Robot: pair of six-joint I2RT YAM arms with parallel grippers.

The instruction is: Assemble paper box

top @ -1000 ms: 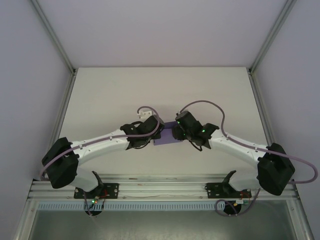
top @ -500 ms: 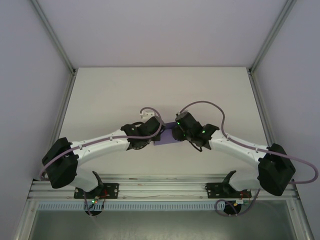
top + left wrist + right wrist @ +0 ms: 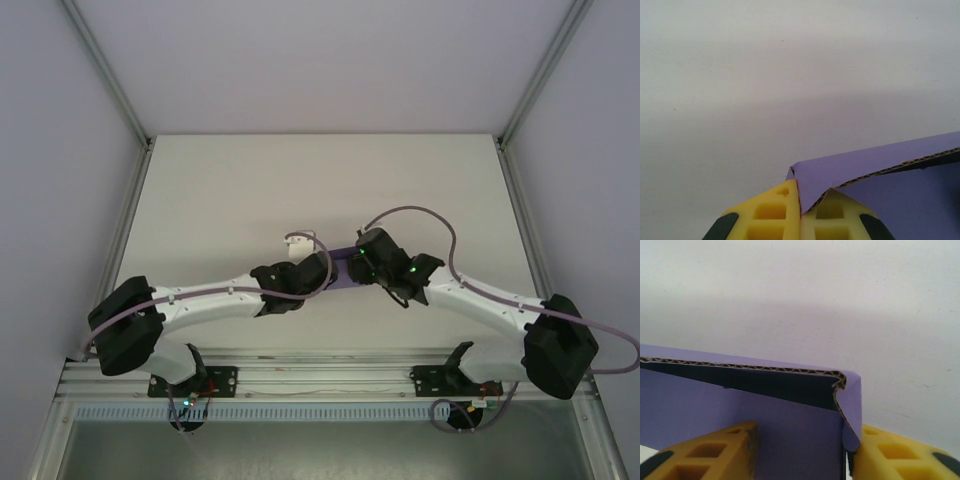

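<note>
left gripper (image 3: 800,216): jaws fully closed, a corner of the paper box (image 3: 875,167) is pinched between the yellow fingers (image 3: 772,212). The corrugated cut edge is seen running right and upward from the pinch point.

right gripper (image 3: 801,452): jaws held roughly half apart, with no squeeze on the card. The box end is straddled. One pad sits in front of the inner purple face, and the other is touching the outside of the folded corner flap. A clear gap is left between the first pad and that corner.

In the top view the box is located near the table (image 3: 250,180) centre, between the two wrists and mostly covered by them. Whether it rests on the surface or is lifted cannot be told.

Edges: in the right wrist view the raised wall is seen doubled over at the corner, with a dark hollow under the fold.

Room: white table surface is open on all sides of the box, widest toward the far edge, and the frame rails (image 3: 120,230) are well apart from both wrists.
</note>
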